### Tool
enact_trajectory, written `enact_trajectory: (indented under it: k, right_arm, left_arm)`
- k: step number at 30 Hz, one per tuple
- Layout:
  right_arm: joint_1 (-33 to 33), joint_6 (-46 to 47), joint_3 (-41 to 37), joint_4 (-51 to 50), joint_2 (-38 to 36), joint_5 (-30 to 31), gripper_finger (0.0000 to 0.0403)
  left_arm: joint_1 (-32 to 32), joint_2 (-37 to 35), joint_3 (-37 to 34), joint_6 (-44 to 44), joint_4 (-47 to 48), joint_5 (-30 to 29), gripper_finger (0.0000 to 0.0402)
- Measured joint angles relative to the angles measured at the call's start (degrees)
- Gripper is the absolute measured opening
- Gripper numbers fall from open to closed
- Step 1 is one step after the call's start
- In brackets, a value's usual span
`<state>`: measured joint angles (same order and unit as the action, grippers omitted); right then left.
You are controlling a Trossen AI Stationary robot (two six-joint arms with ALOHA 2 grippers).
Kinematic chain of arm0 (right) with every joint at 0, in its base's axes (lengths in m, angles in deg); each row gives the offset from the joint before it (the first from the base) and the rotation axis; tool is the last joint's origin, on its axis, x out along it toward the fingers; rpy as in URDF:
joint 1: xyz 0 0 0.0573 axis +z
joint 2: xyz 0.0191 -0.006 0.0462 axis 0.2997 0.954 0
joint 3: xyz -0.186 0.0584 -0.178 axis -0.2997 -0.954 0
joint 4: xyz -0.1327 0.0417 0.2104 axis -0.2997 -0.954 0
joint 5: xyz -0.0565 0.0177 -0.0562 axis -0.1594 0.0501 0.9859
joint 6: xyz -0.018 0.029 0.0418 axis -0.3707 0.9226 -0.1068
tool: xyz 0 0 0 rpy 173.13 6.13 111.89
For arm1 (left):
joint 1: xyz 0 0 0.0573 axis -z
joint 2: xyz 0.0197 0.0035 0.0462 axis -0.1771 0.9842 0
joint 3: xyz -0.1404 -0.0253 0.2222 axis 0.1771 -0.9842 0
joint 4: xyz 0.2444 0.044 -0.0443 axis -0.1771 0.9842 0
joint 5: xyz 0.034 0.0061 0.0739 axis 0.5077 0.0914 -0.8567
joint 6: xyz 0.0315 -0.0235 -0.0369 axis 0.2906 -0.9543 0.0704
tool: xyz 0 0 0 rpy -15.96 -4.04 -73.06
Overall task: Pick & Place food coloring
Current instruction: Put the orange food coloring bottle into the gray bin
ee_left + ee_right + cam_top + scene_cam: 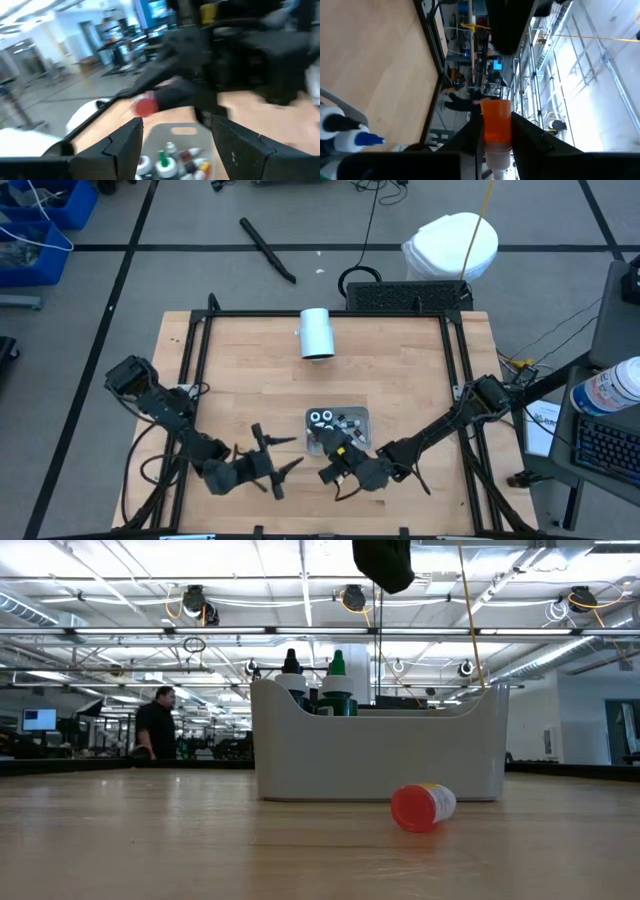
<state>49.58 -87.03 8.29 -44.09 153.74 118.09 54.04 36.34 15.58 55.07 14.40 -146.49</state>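
I see the food coloring as a cluster of tiny white-capped plastic bottles [335, 421] standing in the grey rectangular tray [362, 418] near the front middle of the light wooden counter [400, 370]; in the low view a black-tipped and a green-tipped bottle [337, 680] poke above the tray's wall. One small orange-red bottle with a white neck [496, 126] is out of the tray, clamped between the two dark fingers of my right gripper [338, 470], which sits just in front of the tray on the right arm reaching in from the right side. In the low view another small bottle with a red cap and a yellow body [422, 807] lies on its side on the counter just in front of the tray wall. My left gripper [272, 463] hangs to the left of the tray, close to the right gripper, with its fingers [122, 145] spread well apart and nothing between them; its wrist view looks past them down onto the tray and the bottles inside. Farther back on the counter a large white cylinder [317, 333] lies on its side, well apart from the tray. Beyond the counter a person in dark clothes [156, 726] stands in the room.
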Motion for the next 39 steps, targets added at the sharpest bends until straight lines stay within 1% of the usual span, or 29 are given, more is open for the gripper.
enact_trajectory:
  k: [2, 5, 7, 12, 18, 22, 26, 33, 36, 39]
  right_arm:
    - [-0.3, 1.5, 0.0, 0.0, 0.0, -0.4, 0.0067]
    - [-0.5, 4.6, 0.0, -0.7, 0.0, -1.7, 0.0065]
    - [-0.7, 6.1, 0.0, -1.8, 0.1, -3.0, 0.0065]
    - [-0.6, 8.6, -0.1, -1.7, 0.1, -5.0, 0.0066]
    - [-0.6, 9.3, -0.1, -1.9, 0.1, -5.1, 0.0066]
    - [-0.6, 10.4, 0.0, -2.7, 0.1, -5.2, 0.0066]
    - [-0.9, 12.7, -0.1, -5.1, 0.1, -6.8, 0.0066]
    - [-1.4, 12.4, 0.0, -4.4, 1.2, -6.6, 0.0065]
    - [-1.4, 11.7, 0.0, -4.4, 1.4, -6.3, 0.0067]
    - [-1.4, 11.8, 0.0, -4.4, 1.4, -6.3, 0.0066]
  left_arm:
    - [-1.1, 0.0, 0.0, -1.9, 0.1, -0.5, 0.0237]
    - [-2.8, 0.0, 0.0, -4.2, 0.5, 3.5, 0.0237]
    - [-3.7, 0.0, 0.0, -4.6, 0.5, 4.8, 0.0237]
    - [-5.0, 0.0, 0.0, -7.0, 2.1, 4.8, 0.0237]
    - [-6.4, 0.0, -0.1, -8.9, 3.6, 4.5, 0.0237]
    - [-6.8, 0.0, -0.1, -9.0, 3.6, 4.6, 0.0237]
    - [-6.9, 0.0, -0.1, -9.0, 3.6, 4.5, 0.0237]
    - [-7.6, 0.0, -0.1, -9.6, 4.5, 4.4, 0.0236]
    - [-8.1, 0.0, -0.1, -11.3, 6.0, 4.5, 0.0224]
    - [-8.6, 0.0, -0.1, -12.0, 6.1, 5.9, 0.0193]
